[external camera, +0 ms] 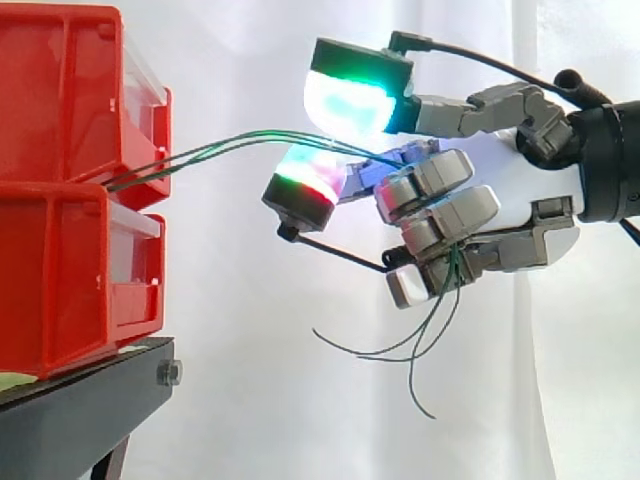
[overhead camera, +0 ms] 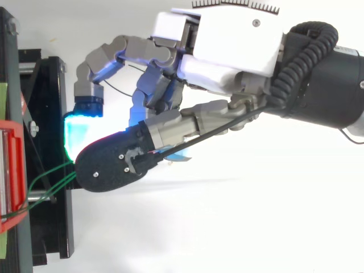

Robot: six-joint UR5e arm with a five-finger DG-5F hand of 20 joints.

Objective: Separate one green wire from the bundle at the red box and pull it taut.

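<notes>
Several thin green wires (external camera: pixel 240 143) come out of the gap between the upper red bin (external camera: pixel 60 90) and the lower red bin (external camera: pixel 60 280). They run rightward in a shallow arc, close together, into my hand (external camera: pixel 510 180). The hand's fingers are curled round the bundle, and one glowing fingertip (external camera: pixel 345 100) sits above the wires with another (external camera: pixel 305 185) below them. The wires' loose ends (external camera: pixel 420 345) dangle under the curled fingers. From above, the green wires (overhead camera: pixel 51 181) fan from the red box (overhead camera: pixel 11 170) to a spot beneath the hand (overhead camera: pixel 227 51).
The bins stand on a black stand (external camera: pixel 80 400) at the left, whose edge (overhead camera: pixel 48 114) lies just left of the fingertips. A white curtain hangs behind. Open space lies below and to the right of the hand.
</notes>
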